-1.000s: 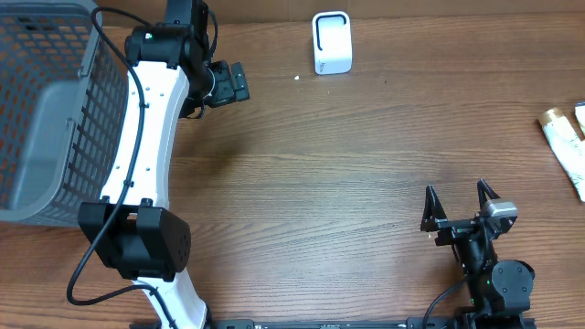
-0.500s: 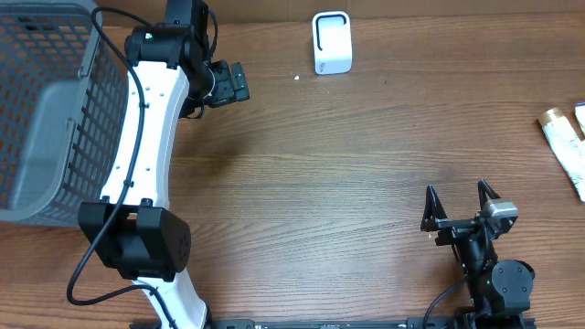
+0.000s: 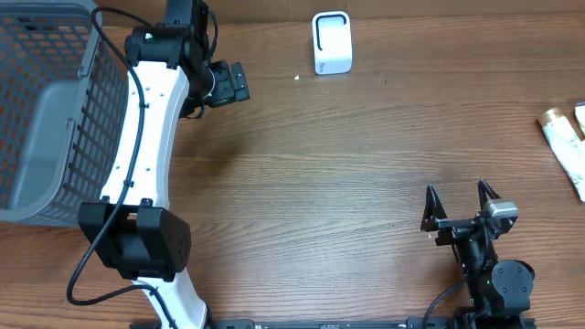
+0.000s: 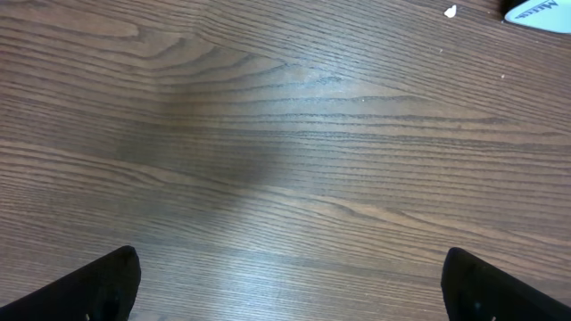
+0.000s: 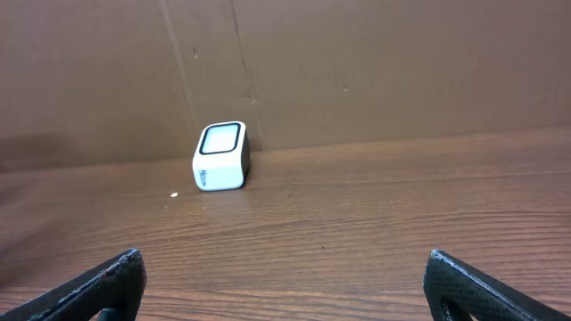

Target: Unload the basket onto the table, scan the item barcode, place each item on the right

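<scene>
Grained brown wooden table (image 3: 347, 174), glossy white boxy scanner (image 3: 332, 43) at its far edge, grey mesh basket (image 3: 87, 128) at far left corner, left gripper (image 3: 228, 84) and right gripper (image 3: 455, 196) spread empty, nothing moved.

Tubes (image 3: 568, 147) cut by right edge, basket (image 3: 55, 46) cropped left, scanner (image 4: 541, 11) whole near top edge

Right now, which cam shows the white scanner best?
Right wrist: the scanner sits whole and unobstructed, its dark-framed window and side label visible. Overhead also shows it whole, but small and from above. Left wrist catches only a clipped white sliver at its top right corner.
</scene>
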Available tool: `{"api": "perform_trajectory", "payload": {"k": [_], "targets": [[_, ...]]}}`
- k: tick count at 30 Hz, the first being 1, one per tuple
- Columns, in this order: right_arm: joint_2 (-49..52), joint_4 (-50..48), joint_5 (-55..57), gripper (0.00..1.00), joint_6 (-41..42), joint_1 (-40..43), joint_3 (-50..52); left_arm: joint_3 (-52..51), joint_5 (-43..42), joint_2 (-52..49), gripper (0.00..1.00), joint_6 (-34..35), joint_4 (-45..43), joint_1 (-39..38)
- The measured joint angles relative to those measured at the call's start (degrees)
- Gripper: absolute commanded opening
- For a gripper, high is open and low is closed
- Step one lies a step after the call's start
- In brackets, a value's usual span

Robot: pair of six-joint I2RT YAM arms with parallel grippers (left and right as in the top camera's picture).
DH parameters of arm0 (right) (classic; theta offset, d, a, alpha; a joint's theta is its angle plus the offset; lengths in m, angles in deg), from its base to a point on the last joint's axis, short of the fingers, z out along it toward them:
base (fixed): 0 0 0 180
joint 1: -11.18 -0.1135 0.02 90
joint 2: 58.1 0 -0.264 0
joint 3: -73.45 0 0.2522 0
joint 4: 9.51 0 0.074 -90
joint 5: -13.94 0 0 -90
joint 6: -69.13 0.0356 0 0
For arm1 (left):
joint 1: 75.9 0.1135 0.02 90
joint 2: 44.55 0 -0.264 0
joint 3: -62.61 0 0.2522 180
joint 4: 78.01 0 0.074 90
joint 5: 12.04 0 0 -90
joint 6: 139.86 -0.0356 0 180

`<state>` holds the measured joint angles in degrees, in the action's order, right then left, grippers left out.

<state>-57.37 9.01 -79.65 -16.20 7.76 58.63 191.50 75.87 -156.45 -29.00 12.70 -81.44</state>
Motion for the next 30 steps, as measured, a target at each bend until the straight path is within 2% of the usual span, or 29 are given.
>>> {"api": "perform_trajectory", "payload": {"k": [9, 14, 20, 25, 30], "targets": [[0.0, 0.0, 0.02, 1.0, -0.02, 0.0, 0.0, 0.0, 0.0, 0.0, 1.0, 0.0, 0.26, 0.02], [0.0, 0.02, 0.02, 1.0, 0.02, 0.0, 0.0, 0.0, 0.17, 0.0, 1.0, -0.04, 4.57, 0.0], [0.0, -0.02, 0.0, 1.0, -0.02, 0.0, 0.0, -0.02, 1.36, 0.79, 1.0, -0.07, 4.83, 0.0], [0.0, 0.0, 0.02, 1.0, -0.02, 0.0, 0.0, -0.02, 1.51, 6.91, 1.0, -2.1, 2.38, -0.28], [0.0, 0.04, 0.0, 1.0, 0.04, 0.0, 0.0, -3.74, 1.49, 19.12, 1.0, -8.11, -0.17, -2.29]]}}
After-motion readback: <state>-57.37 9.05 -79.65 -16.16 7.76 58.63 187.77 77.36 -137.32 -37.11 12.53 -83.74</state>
